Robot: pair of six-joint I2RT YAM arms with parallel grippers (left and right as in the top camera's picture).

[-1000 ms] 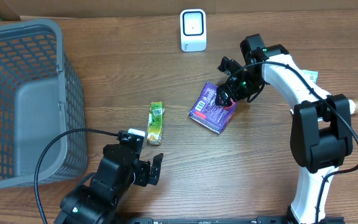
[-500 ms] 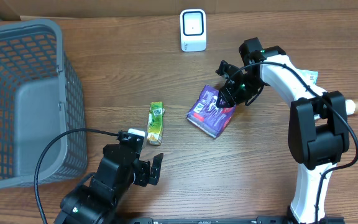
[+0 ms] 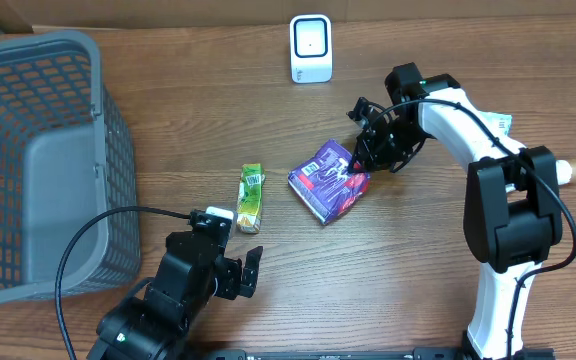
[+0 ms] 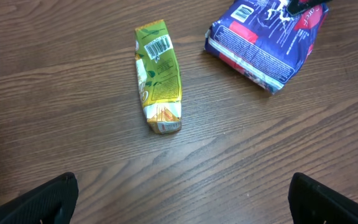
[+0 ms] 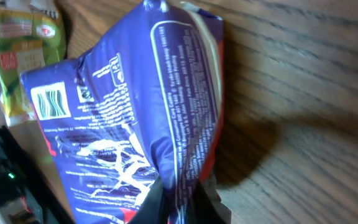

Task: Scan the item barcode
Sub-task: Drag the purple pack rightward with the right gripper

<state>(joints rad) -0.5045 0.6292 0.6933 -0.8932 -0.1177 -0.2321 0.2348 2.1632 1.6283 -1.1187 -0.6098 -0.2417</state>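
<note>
Soft, even light, faint shadows; up close the purple packet (image 5: 135,112) seems slightly blurred.

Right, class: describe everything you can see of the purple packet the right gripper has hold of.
The purple packet is a glossy, crinkled plastic pouch with white print, a red edge and a white barcode patch near one corner. The right gripper is shut on one edge, pinching it. The packet lies on the wooden table, near the green packet but apart from it.
</note>
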